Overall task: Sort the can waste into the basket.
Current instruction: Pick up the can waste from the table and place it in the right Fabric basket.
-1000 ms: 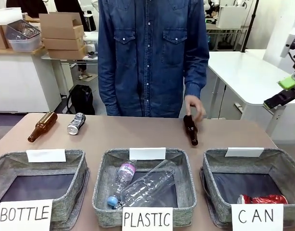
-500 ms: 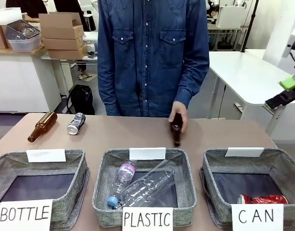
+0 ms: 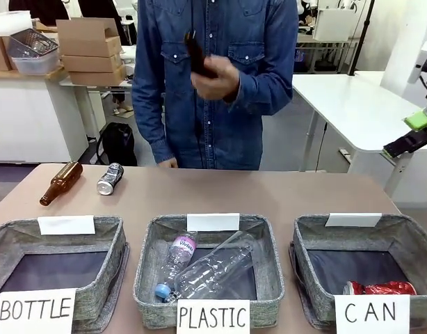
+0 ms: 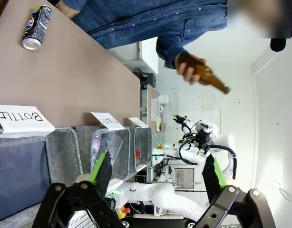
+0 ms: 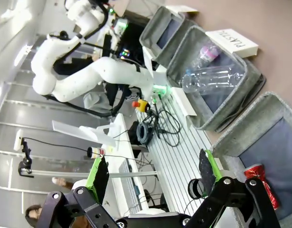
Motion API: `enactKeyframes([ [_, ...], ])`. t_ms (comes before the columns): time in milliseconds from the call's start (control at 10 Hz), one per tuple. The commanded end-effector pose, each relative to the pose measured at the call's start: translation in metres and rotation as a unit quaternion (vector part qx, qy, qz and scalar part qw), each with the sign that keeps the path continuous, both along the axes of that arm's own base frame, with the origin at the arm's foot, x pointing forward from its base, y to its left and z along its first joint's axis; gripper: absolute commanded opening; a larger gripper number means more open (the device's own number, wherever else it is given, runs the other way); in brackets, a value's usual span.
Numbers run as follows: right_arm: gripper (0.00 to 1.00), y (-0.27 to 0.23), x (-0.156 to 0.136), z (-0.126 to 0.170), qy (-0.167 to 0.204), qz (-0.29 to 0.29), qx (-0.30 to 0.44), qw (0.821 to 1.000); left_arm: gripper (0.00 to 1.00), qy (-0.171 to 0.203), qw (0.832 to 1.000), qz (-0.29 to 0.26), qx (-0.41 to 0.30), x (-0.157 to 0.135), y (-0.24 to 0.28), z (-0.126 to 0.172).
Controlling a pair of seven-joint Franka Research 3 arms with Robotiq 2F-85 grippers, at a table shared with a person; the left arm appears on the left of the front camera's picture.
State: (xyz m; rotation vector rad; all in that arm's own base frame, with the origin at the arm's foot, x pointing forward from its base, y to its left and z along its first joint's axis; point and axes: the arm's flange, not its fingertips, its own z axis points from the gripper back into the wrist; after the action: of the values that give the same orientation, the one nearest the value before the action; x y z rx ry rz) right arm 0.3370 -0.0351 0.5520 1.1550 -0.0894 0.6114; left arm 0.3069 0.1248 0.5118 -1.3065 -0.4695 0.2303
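the person's hand point(image 3: 215, 80) has lifted the brown bottle point(image 3: 196, 54) off the table point(image 3: 220, 191); left gripper point(image 4: 157, 166) and right gripper point(image 5: 152, 166) stay spread, empty.

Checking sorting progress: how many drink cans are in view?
2: a silver can lying beside a brown bottle at far left; a red can inside the CAN basket.

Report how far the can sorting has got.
Done: the red can lies in the CAN basket. In hand: nothing; the left gripper and right gripper are open and empty, while the person's hand holds a brown bottle aloft. Left: the silver can lies on the table, beside a second bottle.
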Motion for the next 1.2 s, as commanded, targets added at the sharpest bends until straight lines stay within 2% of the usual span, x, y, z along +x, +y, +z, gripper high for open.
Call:
enactKeyframes([
  [0, 1.00, -0.003, -0.001, 0.000, -0.007, 0.008, 0.001, 1.000, 1.00, -0.014, 1.000, -0.004, -0.005, 0.000, 0.001, 0.000],
  [100, 1.00, -0.003, -0.001, 0.000, -0.007, 0.008, 0.001, 1.000, 1.00, 0.000, 1.000, 0.000, 0.000, 0.000, 0.000, 0.000],
  [200, 1.00, -0.003, -0.001, 0.000, -0.007, 0.008, 0.001, 1.000, 1.00, 0.003, 0.998, -0.025, 0.052, 0.005, -0.017, 0.002],
  [300, 1.00, -0.003, -0.001, 0.000, -0.007, 0.008, 0.001, 1.000, 1.00, 0.043, 0.994, -0.074, 0.069, 0.031, -0.045, -0.006],
  [400, 1.00, -0.003, -0.001, 0.000, -0.007, 0.008, 0.001, 1.000, 1.00, 0.067, 0.989, -0.093, 0.096, 0.058, -0.074, -0.018],
  [500, 1.00, -0.003, -0.001, 0.000, -0.007, 0.008, 0.001, 1.000, 1.00, 0.083, 0.983, -0.115, 0.112, 0.083, -0.103, -0.027],
  [600, 1.00, -0.003, -0.001, 0.000, -0.007, 0.008, 0.001, 1.000, 1.00, 0.084, 0.981, -0.100, 0.146, 0.105, -0.132, -0.033],
  [700, 1.00, -0.003, -0.001, 0.000, -0.007, 0.008, 0.001, 1.000, 1.00, 0.088, 0.976, -0.120, 0.160, 0.116, -0.140, -0.028],
  [800, 1.00, -0.003, -0.001, 0.000, -0.007, 0.008, 0.001, 1.000, 1.00, 0.085, 0.977, -0.121, 0.153, 0.116, -0.117, -0.012],
  [1000, 1.00, -0.003, -0.001, 0.000, -0.007, 0.008, 0.001, 1.000, 1.00, 0.090, 0.983, -0.104, 0.124, 0.079, -0.034, 0.009],
  [1100, 1.00, -0.003, -0.001, 0.000, -0.007, 0.008, 0.001, 1.000, 1.00, 0.088, 0.987, -0.091, 0.102, 0.058, -0.006, 0.011],
])
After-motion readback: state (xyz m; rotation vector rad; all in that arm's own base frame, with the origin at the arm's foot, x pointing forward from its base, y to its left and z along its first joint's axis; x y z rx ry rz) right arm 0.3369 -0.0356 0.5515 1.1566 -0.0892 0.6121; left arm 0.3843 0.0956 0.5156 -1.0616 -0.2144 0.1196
